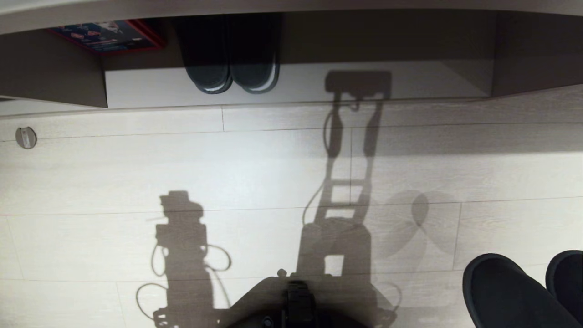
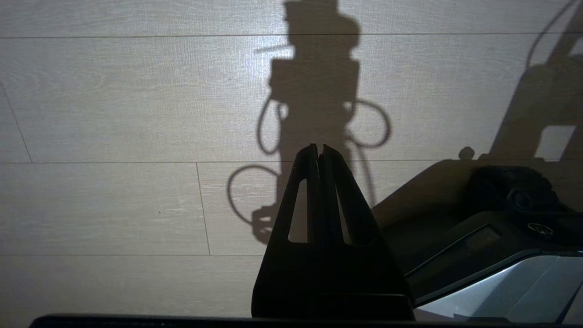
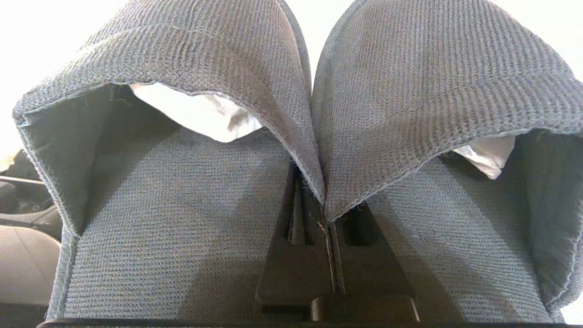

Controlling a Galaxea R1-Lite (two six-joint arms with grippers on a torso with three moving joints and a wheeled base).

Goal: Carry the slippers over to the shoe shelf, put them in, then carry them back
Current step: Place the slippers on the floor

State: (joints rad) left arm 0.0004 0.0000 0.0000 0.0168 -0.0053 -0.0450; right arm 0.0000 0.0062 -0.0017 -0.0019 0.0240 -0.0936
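Currently the right pincer (image 3: 329, 214) is clenched on the slippers (image 3: 314, 150), pinching the inner edges of both toe bands together so the pair hangs as one. They look light, soft and floppy: the knit fabric folds under the grip, so they will probably sway in transit and sag on release. The inner band edges seem the sensible hold; the soles are too wide.

The left pincer (image 2: 320, 152) is closed on nothing, parked low above the floor (image 2: 114, 114).

The head view shows the slippers (image 1: 510, 291) at near right, well apart from the shoe shelf (image 1: 410, 41) at the far edge, where another dark pair (image 1: 232, 68) with pale sole rims sits. Only the right wrist view shows the grip and white stuffing (image 3: 200, 114) inside.
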